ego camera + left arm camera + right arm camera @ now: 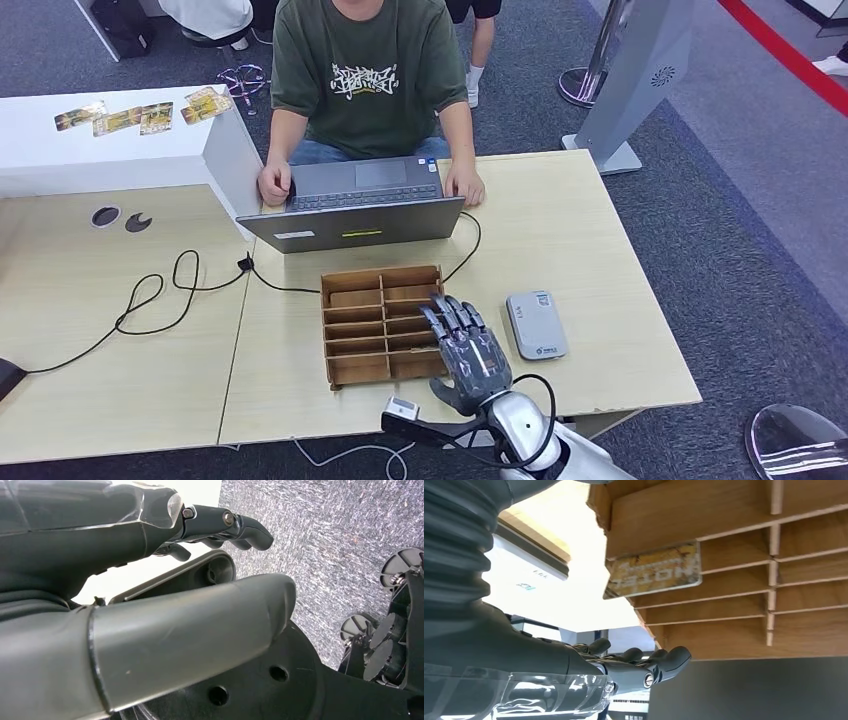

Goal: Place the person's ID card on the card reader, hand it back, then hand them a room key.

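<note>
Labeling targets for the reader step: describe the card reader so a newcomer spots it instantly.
Start at the light wooden table with the open laptop at its far edge. Nearer the robot sits a wooden slotted organizer; the card reader lies flat just right of it, past the right hand. It is the only grey rounded slab there.

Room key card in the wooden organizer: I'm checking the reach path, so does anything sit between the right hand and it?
Nothing visible does. The right hand is low beside the wooden organizer, fingers apart, and the yellow key card stands exposed in a slot.
</note>
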Motion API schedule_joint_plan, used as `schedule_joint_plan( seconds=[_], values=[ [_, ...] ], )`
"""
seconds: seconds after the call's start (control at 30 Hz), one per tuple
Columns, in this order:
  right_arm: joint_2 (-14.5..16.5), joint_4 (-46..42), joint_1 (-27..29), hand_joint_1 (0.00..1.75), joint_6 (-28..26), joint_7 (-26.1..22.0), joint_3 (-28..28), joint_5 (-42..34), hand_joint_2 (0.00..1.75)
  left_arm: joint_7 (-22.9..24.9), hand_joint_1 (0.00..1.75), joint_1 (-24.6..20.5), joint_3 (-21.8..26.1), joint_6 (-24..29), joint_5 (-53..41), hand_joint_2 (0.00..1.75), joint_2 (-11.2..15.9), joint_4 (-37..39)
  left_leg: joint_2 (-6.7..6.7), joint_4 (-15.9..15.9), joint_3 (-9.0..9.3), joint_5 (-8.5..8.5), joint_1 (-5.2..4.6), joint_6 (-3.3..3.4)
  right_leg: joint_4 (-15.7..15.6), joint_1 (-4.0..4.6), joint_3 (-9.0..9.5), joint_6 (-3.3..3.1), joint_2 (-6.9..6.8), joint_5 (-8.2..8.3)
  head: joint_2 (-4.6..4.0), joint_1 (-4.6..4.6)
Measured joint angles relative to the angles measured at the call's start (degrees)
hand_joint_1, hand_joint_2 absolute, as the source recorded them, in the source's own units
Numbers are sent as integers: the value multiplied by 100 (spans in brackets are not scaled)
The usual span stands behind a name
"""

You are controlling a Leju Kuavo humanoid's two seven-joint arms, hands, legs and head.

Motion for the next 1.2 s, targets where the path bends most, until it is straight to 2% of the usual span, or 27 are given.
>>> schedule_joint_plan(
  seconds=[0.3, 1.2],
  values=[
    [-109, -3, 51, 0, 3, 54, 1, -85, 175, 0, 0, 3, 25, 17, 25, 0, 1, 0, 0, 0, 0, 0, 0, 0, 0, 0, 0, 0, 1, 0, 0, 0],
    [-67, 21, 2, 0, -118, -72, 78, -399, 175, 0, 0, 2, 27, 39, 23, 0, 1, 0, 0, 0, 0, 0, 0, 0, 0, 0, 1, 0, 0, 0, 0, 0]
  ],
)
